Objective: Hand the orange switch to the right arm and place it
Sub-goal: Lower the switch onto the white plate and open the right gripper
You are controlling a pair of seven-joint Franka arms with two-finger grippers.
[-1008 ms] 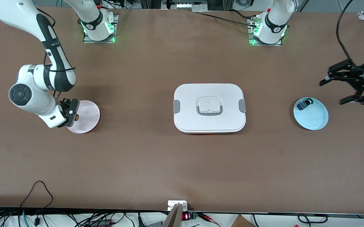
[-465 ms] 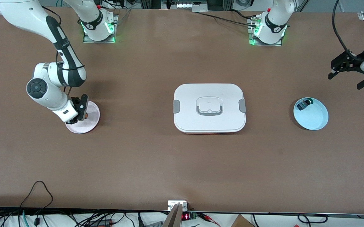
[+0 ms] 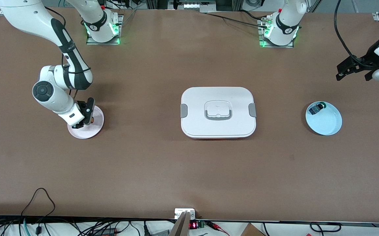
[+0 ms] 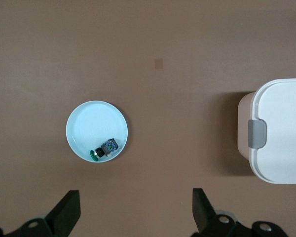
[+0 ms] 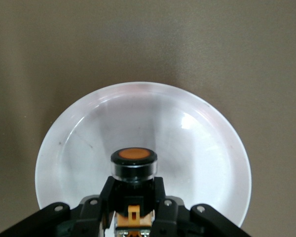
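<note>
At the middle left of the front view, the right gripper (image 3: 86, 115) hangs over the pink plate (image 3: 92, 129), its fingers clamped on the orange switch (image 3: 91, 120). In the right wrist view the orange switch (image 5: 133, 165) sits pinched between the two black fingers (image 5: 107, 192), its orange-capped button end sticking out above the pale plate (image 5: 197, 143); whether the switch touches the plate cannot be told.

At the frame's center lies a white lidded container (image 3: 218, 112) with grey side clasps and a handle recess in the lid.

Toward the middle right sits a light blue plate (image 3: 327, 123) holding a black switch with a green cap (image 3: 316, 108) against its rim.

At the upper right edge, the left gripper (image 3: 353, 68) hovers above the bare table (image 3: 189, 170), its fingers (image 4: 66, 212) spread wide and holding nothing.
</note>
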